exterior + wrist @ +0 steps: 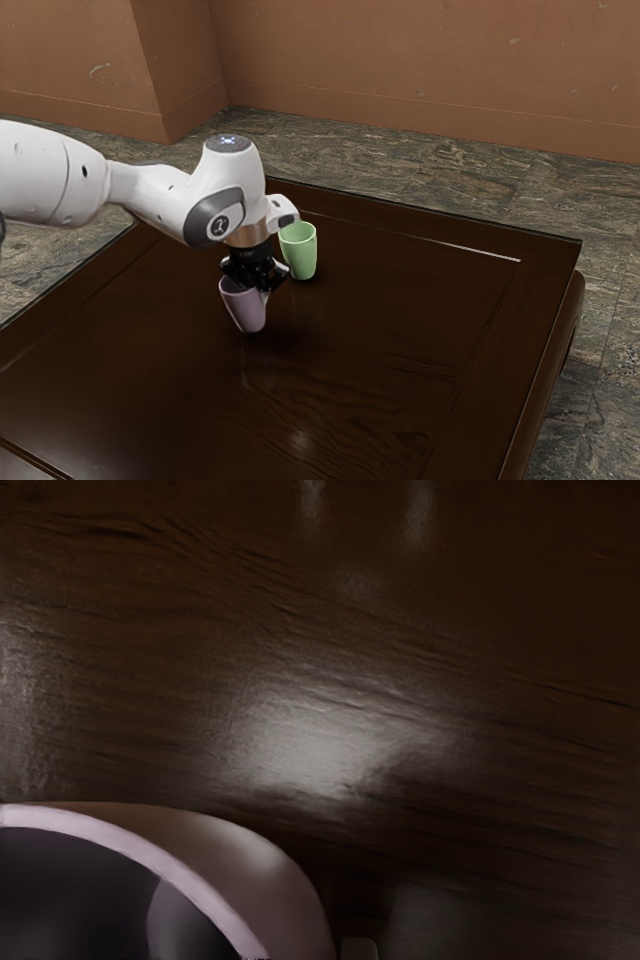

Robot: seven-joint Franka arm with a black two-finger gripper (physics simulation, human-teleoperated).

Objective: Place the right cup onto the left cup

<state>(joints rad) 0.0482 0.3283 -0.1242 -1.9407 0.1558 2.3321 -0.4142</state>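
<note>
In the exterior view, my black gripper (254, 276) is down at the rim of the purple cup (247, 312), hiding part of its mouth. This cup leans a little, its base toward the exterior view's right; whether it touches the table I cannot tell. The light green cup (301, 256) stands upright behind it, a short gap away and toward the exterior view's right. Seen from the wrist, the purple cup (290, 910) is large and close under my hand, with its pale rim and dark inside visible.
Both cups are over a dark brown wooden table (370, 350) with a raised border. Its far edge runs behind the green cup, with stone flooring (430, 175) and a brown wall (400, 70) beyond. My arm comes in from the exterior view's left.
</note>
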